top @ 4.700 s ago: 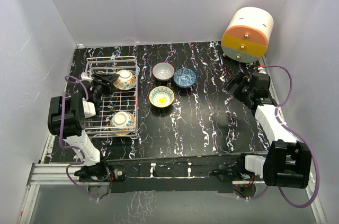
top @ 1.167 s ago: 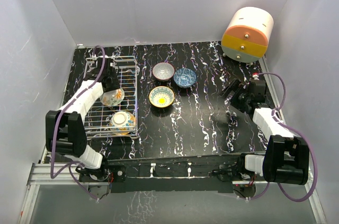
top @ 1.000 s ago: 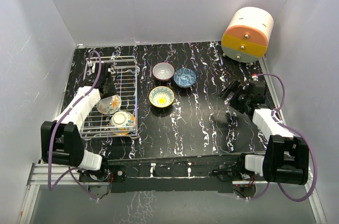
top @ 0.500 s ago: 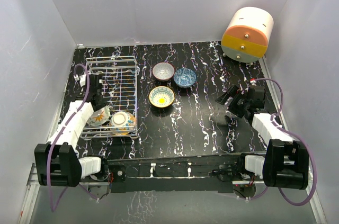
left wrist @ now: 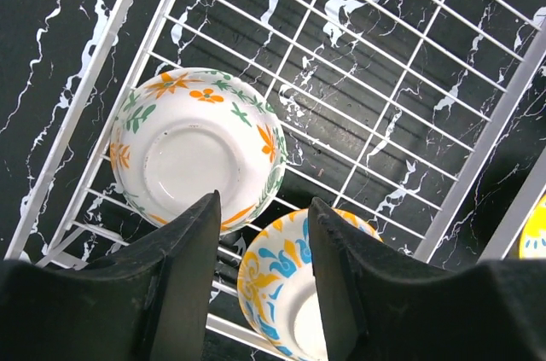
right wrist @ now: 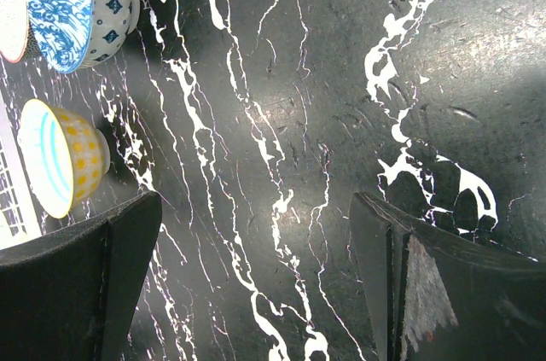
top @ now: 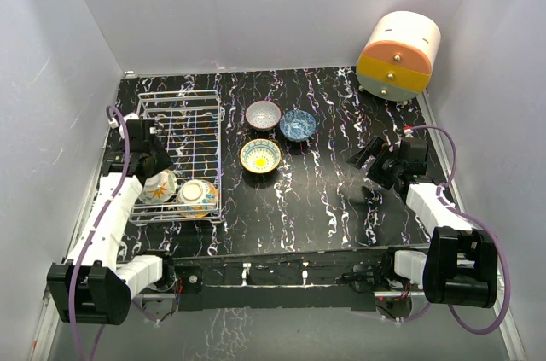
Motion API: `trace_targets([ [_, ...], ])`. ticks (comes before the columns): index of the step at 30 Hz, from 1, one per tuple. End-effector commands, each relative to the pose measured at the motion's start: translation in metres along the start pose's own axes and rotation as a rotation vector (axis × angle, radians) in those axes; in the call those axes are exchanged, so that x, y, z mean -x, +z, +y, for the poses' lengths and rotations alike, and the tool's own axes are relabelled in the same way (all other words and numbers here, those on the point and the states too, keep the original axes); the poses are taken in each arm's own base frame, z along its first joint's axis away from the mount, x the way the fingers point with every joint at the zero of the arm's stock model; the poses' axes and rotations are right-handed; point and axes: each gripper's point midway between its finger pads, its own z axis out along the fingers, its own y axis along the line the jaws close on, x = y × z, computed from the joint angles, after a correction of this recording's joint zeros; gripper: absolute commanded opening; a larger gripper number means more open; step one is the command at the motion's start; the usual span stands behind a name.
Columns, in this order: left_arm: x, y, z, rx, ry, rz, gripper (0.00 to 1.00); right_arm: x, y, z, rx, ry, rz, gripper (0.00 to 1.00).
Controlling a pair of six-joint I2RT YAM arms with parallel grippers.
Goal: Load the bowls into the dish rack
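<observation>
The white wire dish rack (top: 181, 97) stands at the left. Two bowls lie at its near end: an orange-green floral bowl (top: 159, 187), bottom up in the left wrist view (left wrist: 196, 149), and a yellow-blue patterned bowl (top: 198, 195) lying bottom up. My left gripper (top: 152, 162) hangs open and empty just above them (left wrist: 263, 206). Three bowls sit on the table right of the rack: a grey one (top: 263, 114), a blue one (top: 298, 125) and a yellow-rimmed one (top: 260, 155). My right gripper (top: 374, 161) is open and empty over bare table (right wrist: 256, 216).
A big cream-orange-yellow drum (top: 398, 55) stands at the back right. White walls close in the black marbled table (top: 324, 199). The right wrist view shows the blue bowl (right wrist: 72, 2) and the yellow-rimmed bowl (right wrist: 64, 165) at its left edge.
The left gripper carried the floral bowl from the rack's far half to its near left end beside the yellow-blue bowl, let it go and stands open above. The right gripper shifted slightly.
</observation>
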Motion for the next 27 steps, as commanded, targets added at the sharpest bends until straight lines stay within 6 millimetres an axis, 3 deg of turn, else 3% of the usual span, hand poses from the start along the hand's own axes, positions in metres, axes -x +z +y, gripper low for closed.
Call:
trace_targets([
  [1,0.002,0.008,-0.005,0.000,-0.001,0.015,0.45,0.022,-0.004,0.014,0.039,-0.049,-0.063,0.95],
  [6,0.011,0.032,-0.015,0.005,-0.026,-0.011,0.45,0.022,-0.005,0.011,0.024,-0.056,-0.064,0.95],
  [14,0.046,0.049,-0.032,-0.005,-0.062,-0.119,0.46,0.016,-0.003,0.005,0.012,-0.055,-0.054,0.95],
  [21,0.028,0.084,-0.015,0.134,-0.026,-0.058,0.46,0.016,-0.002,0.004,0.008,-0.059,-0.053,0.95],
  [27,0.019,0.097,-0.005,0.200,-0.037,-0.046,0.46,0.014,-0.002,0.002,0.005,-0.063,-0.048,0.95],
])
